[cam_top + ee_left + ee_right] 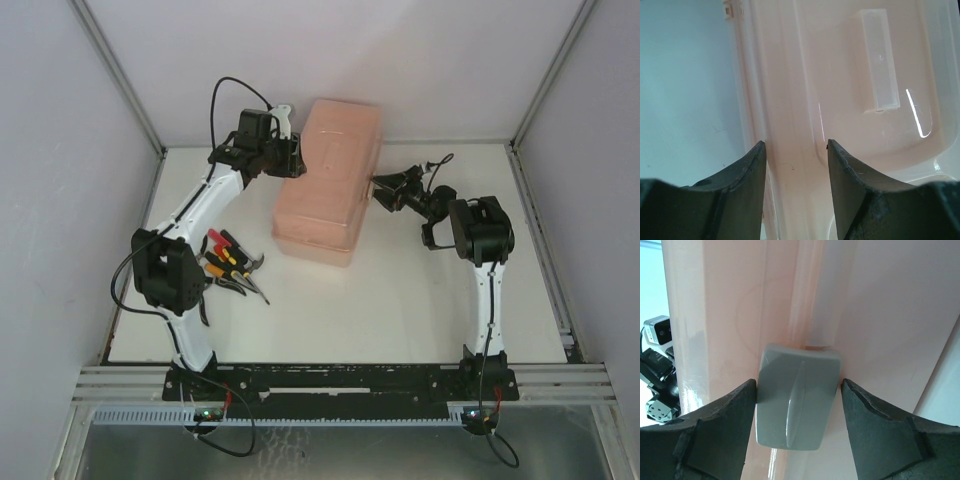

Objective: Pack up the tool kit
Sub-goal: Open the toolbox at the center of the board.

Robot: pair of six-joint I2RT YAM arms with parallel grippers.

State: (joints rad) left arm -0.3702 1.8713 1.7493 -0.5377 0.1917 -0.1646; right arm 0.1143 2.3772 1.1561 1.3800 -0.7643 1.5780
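Salmon-pink toolbox [325, 185] sits shut between both arms. R gripper [799, 383] pinches its grey latch [797, 410], likely to unclip it. L gripper [796, 146], jaws half-spread, straddles the left rim, prob. steadying; grip unclear. Pliers [245, 285] & screwdrivers [225, 250] lie unpacked by L arm.
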